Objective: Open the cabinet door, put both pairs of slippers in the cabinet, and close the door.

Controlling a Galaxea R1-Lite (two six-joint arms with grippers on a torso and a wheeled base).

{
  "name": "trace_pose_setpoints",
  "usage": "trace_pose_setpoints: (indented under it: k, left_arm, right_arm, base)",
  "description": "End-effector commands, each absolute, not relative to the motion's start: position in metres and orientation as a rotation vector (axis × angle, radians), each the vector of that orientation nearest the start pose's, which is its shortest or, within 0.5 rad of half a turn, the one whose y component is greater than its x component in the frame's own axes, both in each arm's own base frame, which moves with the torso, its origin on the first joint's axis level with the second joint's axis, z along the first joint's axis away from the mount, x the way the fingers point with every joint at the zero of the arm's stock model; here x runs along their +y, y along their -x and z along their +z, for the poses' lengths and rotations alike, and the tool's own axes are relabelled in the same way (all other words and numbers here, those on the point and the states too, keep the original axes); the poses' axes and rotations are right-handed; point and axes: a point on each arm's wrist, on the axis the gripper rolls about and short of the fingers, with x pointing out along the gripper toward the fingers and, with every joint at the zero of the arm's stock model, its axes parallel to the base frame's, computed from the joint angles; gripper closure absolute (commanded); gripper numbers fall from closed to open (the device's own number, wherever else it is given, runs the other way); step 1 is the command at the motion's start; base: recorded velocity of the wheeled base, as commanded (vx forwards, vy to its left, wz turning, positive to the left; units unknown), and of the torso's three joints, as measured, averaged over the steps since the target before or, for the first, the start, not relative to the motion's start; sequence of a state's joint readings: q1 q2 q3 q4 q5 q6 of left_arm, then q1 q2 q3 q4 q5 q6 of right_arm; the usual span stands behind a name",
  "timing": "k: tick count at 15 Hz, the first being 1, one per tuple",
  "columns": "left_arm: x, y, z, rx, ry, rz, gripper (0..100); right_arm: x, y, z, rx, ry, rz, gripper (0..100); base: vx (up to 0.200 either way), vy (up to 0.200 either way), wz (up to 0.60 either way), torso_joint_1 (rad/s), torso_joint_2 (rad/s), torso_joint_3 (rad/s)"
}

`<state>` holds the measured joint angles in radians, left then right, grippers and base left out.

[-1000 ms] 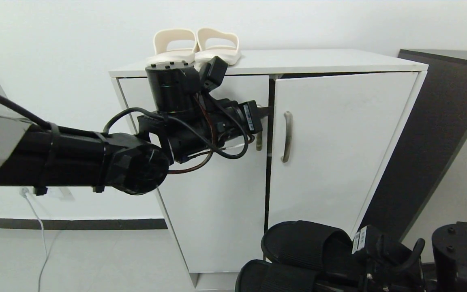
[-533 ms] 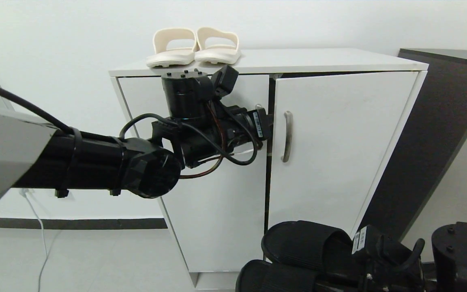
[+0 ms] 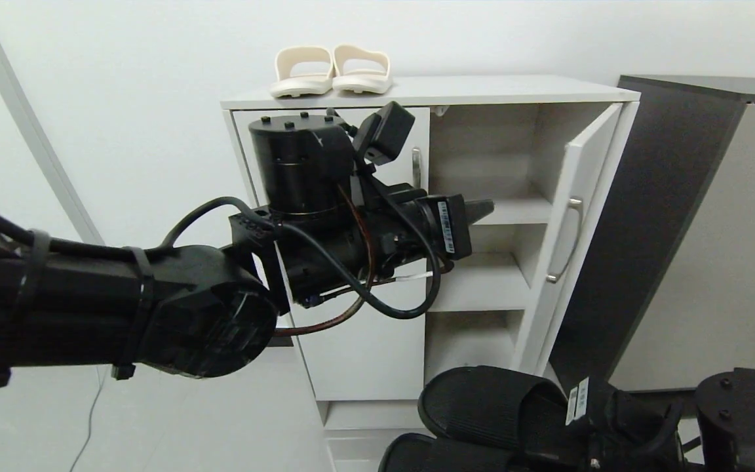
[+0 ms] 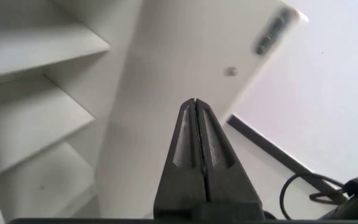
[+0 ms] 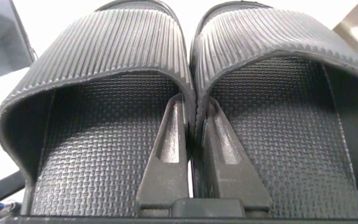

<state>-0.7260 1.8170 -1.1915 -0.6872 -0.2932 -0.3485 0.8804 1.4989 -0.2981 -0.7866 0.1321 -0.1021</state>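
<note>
right gripper (image 5: 194,107) is pinching the black slippers (image 5: 104,87) together, low before the open cabinet (image 3: 515,88); left gripper (image 4: 195,111), pressed together and empty, is hanging in front of the shelf (image 3: 482,288), so I'm thinking swing it aside first

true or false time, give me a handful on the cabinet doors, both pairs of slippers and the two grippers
1. The right door stands open. True.
2. The cream slippers lie on a shelf inside. False: they sit on the cabinet top.
3. The left gripper is shut and empty. True.
4. The right gripper is open and empty. False: it is shut on the black slippers.
5. The left door is open. False: it is closed.
</note>
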Motion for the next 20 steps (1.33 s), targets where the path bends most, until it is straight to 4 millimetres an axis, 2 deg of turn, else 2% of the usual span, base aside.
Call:
trace_pose_setpoints:
  k: [1,3,4,6,8,10,11,13,15,16,18,19,20]
  left_arm:
    - [-0.240,-0.262,0.259,0.100,0.336,-1.020,100]
    - [-0.225,-0.262,0.257,0.076,0.339,-0.988,100]
    - [-0.210,-0.255,0.258,0.062,0.341,-0.964,100]
    - [-0.176,-0.229,0.261,0.052,0.343,-0.920,100]
    - [-0.134,-0.189,0.249,0.070,0.339,-0.872,100]
    - [-0.097,-0.140,0.235,0.056,0.333,-0.847,100]
    - [-0.084,-0.121,0.227,0.049,0.334,-0.826,100]
    - [-0.057,-0.085,0.201,0.102,0.313,-0.665,100]
    - [-0.027,-0.047,0.185,0.060,0.294,-0.558,100]
    - [-0.015,-0.028,0.178,0.046,0.275,-0.489,100]
    - [-0.002,-0.003,0.168,0.034,0.268,-0.408,100]
    - [0.003,0.015,0.157,0.026,0.240,-0.321,100]
    - [0.004,0.023,0.150,0.011,0.206,-0.268,100]
  right_arm:
    - [0.161,-0.129,0.122,0.352,0.250,1.020,100]
    - [0.160,-0.129,0.123,0.347,0.248,1.014,100]
    - [0.160,-0.131,0.123,0.348,0.244,1.004,100]
    - [0.157,-0.136,0.124,0.347,0.237,0.982,100]
    - [0.156,-0.136,0.125,0.344,0.237,0.979,100]
    - [0.156,-0.136,0.126,0.338,0.235,0.979,100]
    - [0.156,-0.136,0.126,0.338,0.235,0.981,100]
    - [0.156,-0.136,0.126,0.338,0.235,0.979,100]
    - [0.156,-0.135,0.126,0.337,0.233,0.979,100]
    - [0.155,-0.136,0.126,0.339,0.233,0.976,100]
    - [0.156,-0.138,0.124,0.347,0.234,0.973,100]
    - [0.157,-0.139,0.123,0.354,0.236,0.970,100]
    - [0.157,-0.140,0.122,0.359,0.238,0.968,100]
  base:
    - [0.000,0.000,0.00,0.000,0.00,0.000]
    - [0.000,0.000,0.00,0.000,0.00,0.000]
    - [0.000,0.000,0.00,0.000,0.00,0.000]
    - [0.000,0.000,0.00,0.000,0.00,0.000]
    - [0.000,0.000,0.00,0.000,0.00,0.000]
    - [0.000,0.000,0.00,0.000,0.00,0.000]
    - [0.000,0.000,0.00,0.000,0.00,0.000]
    - [0.000,0.000,0.00,0.000,0.00,0.000]
    - [0.000,0.000,0.00,0.000,0.00,0.000]
    - [0.000,0.000,0.00,0.000,0.00,0.000]
    - [0.000,0.000,0.00,0.000,0.00,0.000]
    - [0.000,0.000,0.00,0.000,0.00,0.000]
    - [0.000,0.000,0.00,0.000,0.00,0.000]
